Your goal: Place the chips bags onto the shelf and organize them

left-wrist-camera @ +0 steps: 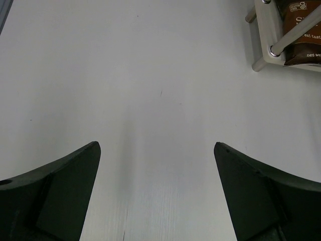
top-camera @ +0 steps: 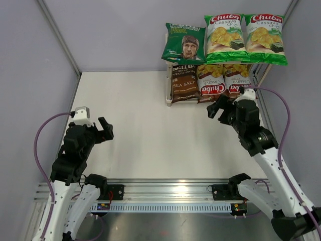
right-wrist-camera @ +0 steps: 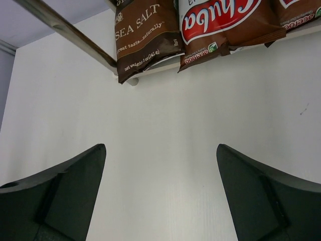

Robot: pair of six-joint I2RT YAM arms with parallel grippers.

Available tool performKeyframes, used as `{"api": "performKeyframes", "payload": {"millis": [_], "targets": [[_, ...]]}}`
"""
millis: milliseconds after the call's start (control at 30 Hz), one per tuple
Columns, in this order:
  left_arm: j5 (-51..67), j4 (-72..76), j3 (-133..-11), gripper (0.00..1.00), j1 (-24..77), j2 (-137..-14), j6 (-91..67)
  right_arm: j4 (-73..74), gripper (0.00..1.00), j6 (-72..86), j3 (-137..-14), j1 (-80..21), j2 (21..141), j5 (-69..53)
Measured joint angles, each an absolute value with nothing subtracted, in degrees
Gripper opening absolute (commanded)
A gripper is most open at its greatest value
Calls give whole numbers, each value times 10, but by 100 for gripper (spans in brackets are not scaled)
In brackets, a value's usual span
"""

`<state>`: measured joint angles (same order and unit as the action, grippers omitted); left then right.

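Judging shelving complete: right gripper [right-wrist-camera: 160, 146] spread, empty, brown Chuba bag [right-wrist-camera: 225, 22] just ahead of it; retreat straight back, avoid snagging. Left gripper [left-wrist-camera: 156, 144] spread, empty.

Sea Salt bag [right-wrist-camera: 145, 35] beside brown Chuba bag [right-wrist-camera: 225, 22] (logo inverted) on the shelf [right-wrist-camera: 306, 30].

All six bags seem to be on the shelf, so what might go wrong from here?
1. The open right gripper sits just in front of the brown Chuba bags. Backing away carelessly may snag one and drag it out.
2. The Sea Salt bag overhangs the front edge of the lower board, so a bump might slide it off.
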<state>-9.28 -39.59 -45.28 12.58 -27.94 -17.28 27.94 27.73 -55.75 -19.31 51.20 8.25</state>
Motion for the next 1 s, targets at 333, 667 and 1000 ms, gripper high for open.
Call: {"api": "performKeyframes", "payload": {"millis": [333, 667, 1000], "targets": [[-96, -388, -426, 99, 125, -225, -143, 463, 99, 189, -628, -193, 397, 101], [-102, -391, -426, 99, 125, -213, -135, 533, 100, 130, -634, -193, 324, 141], [-108, -393, -426, 99, 125, -196, -135, 533, 99, 124, -621, -193, 303, 144]]}}
